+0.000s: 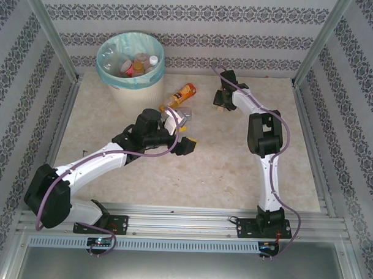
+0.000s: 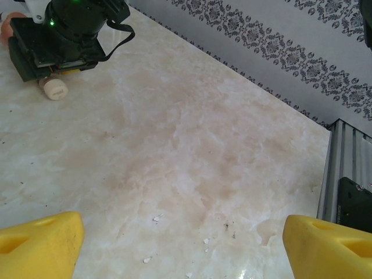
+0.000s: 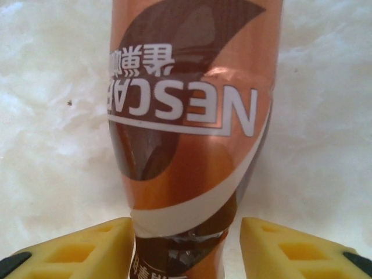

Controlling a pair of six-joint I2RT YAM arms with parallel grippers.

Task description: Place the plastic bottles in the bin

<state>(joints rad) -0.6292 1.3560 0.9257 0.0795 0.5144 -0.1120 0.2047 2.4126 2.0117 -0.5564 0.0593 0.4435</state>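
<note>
While several plastic bottles (image 1: 139,65) already sit in the round cream bin with teal liner (image 1: 134,96), the job is unfinished. Right end effector (image 3: 186,232): yellow fingers (image 3: 87,247) flank the neck of a brown-and-orange labelled bottle (image 3: 186,116) lying on the pale table (image 3: 325,145); whether it is firmly gripped, cannot tell. Left end effector (image 2: 183,244): spread wide, empty. A second orange bottle (image 1: 183,93) lies just beyond it, bin-side.

My table (image 1: 203,177) is pale and marbled, with a few white flecks (image 2: 157,218) on it. The bin (image 1: 131,96) stands at its far left corner. Three bottles lie flat: an orange bottle (image 1: 182,93) just beside the bin, a clear one by my left gripper, and a brown Nescafé bottle (image 3: 192,116) further right.
</note>
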